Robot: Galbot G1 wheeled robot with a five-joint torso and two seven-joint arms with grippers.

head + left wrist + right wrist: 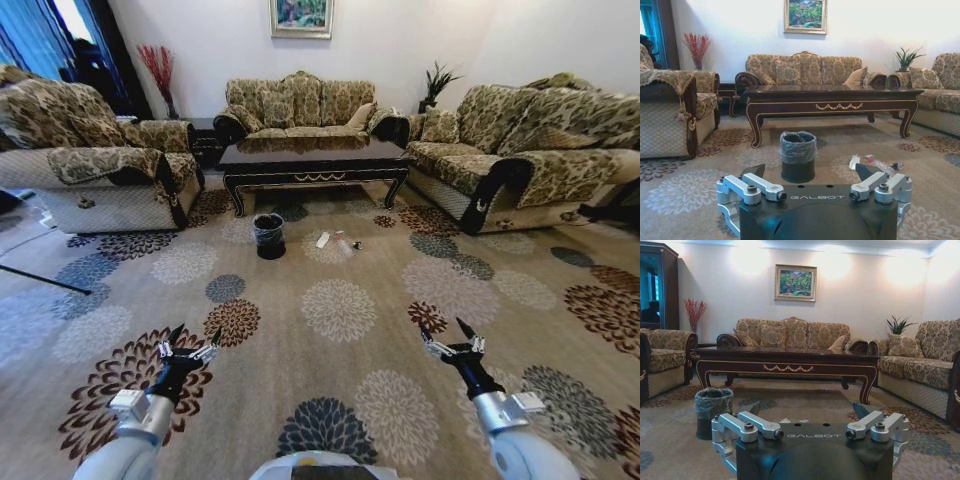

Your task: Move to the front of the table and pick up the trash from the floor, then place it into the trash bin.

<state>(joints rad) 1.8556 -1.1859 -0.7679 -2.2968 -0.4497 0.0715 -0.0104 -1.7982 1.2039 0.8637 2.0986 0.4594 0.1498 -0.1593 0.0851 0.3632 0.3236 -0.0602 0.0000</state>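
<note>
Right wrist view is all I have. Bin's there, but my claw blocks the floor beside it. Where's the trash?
Observer: Head view has the trash on the floor just right of the trash bin, in front of the table.
Operator: Which pieces?
Observer: Left wrist view shows a white wrapper, a clear bottle with a red cap, and a small dark bit.
Operator: Left claw?
Observer: Left claw is open, held at about tabletop height, well short of the bin. Right claw is level with it.
</note>
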